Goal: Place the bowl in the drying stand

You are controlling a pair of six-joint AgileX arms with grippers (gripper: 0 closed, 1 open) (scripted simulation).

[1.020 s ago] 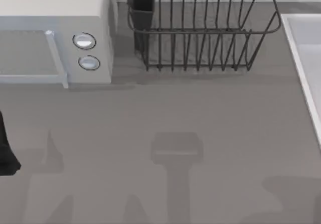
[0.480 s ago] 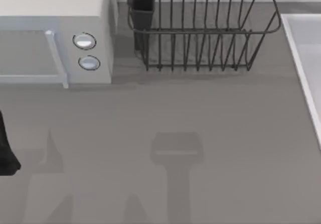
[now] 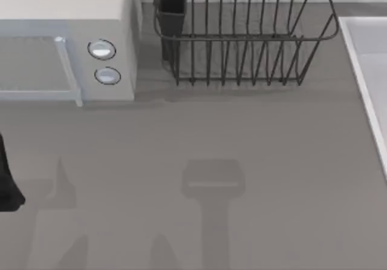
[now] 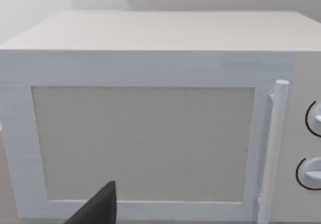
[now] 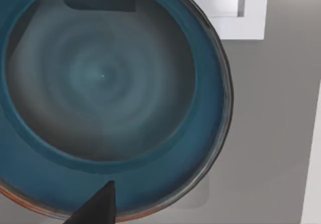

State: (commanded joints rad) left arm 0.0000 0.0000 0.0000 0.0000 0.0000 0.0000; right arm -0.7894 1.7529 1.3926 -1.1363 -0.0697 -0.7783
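Grey tabletop [image 3: 254,143] stretches bare across the middle of the top view, with everything of interest along its far edge. From my right wrist camera I look straight down into the bowl [image 5: 100,83], a blue-glazed dish with a dark rim and an orange-brown outer edge, sitting on grey surface near a white frame [image 5: 241,13]; I cannot place it on the table from overhead. One dark fingertip of my right gripper [image 5: 98,206] pokes into that view over the near rim, and I cannot tell whether the fingers are apart or together. As I judge it, the step in hand is the approach to grasp: I would centre one finger inside the rim and one outside, come down squarely, and pinch the wall, not the base, so the bowl does not tip on lifting. The drying stand [image 3: 242,40], a dark wire dish rack with upright tines and a utensil cup [image 3: 172,6] at its left corner, stands at the far side, just right of the white microwave [image 3: 66,34]. My left arm [image 3: 7,179] sits parked at the table's left edge, its camera facing the microwave door [image 4: 143,143].
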